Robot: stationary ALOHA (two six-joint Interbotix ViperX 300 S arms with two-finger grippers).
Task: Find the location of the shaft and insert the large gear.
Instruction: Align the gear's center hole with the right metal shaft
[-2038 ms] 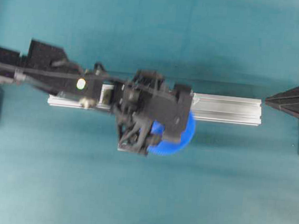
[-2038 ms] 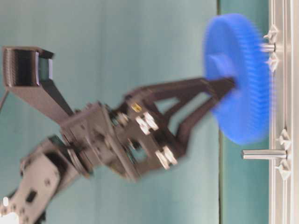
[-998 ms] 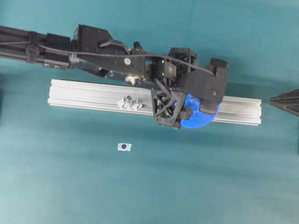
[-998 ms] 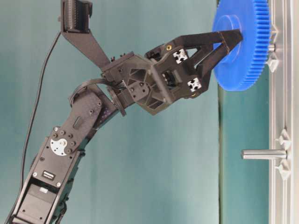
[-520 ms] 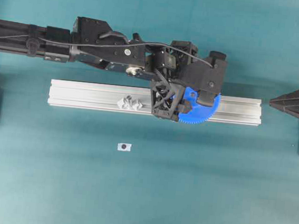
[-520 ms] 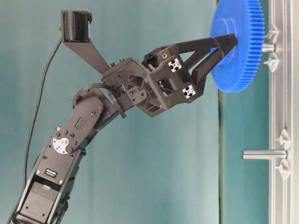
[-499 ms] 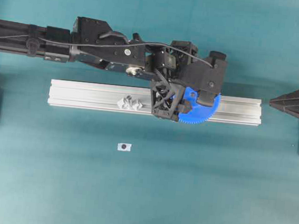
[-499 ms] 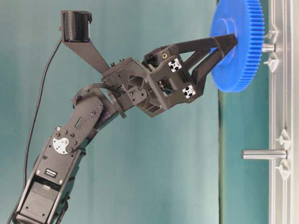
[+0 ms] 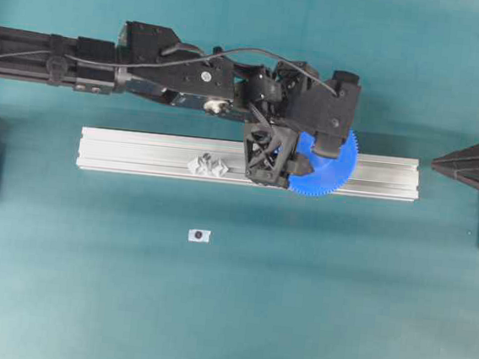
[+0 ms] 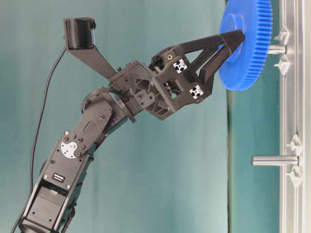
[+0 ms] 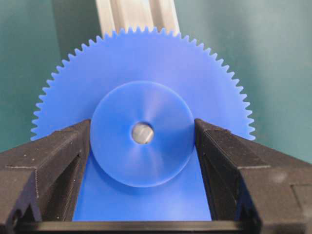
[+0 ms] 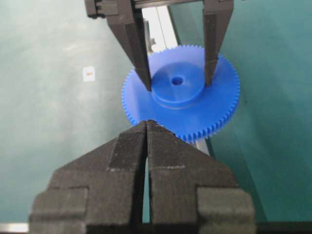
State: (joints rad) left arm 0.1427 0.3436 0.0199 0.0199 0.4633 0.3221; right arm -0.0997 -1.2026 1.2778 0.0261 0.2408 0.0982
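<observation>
The left arm's fingers [image 11: 63, 161] are clamped on the raised hub of the large gear [image 11: 146, 83], one pad on each side, which leaves the centre hole uncovered; in the left wrist view a grey metal face shows through that hole, so the bore looks lined up with the shaft [image 10: 276, 49]. Gripping by the hub and not by the toothed rim keeps the teeth free and lets the disc face the silver rail [image 9: 140, 153] squarely. From table level the gear hangs just off the rail with the pin's tip at or near its underside; whether the pin has entered the bore cannot be told, but a stretch of bare pin shows between disc and mount, so the gear is judged not yet seated. The left gripper [image 10: 233, 41] comes in at a slant from the arm's side of the rail, holding the disc roughly parallel to it. A second, longer pin [image 10: 274, 159] stands further along the rail on its own clear mounts [image 9: 209, 166], well apart from the gear and left alone. The small white tag [image 9: 199, 236] lies on the teal counter [image 9: 226, 314] nearer the camera side, away from the rail. The right gripper [image 12: 147, 127] waits at the far end of the rail with its fingers pressed together on nothing, likely parked out of the way while giving its camera a view of the gear.
</observation>
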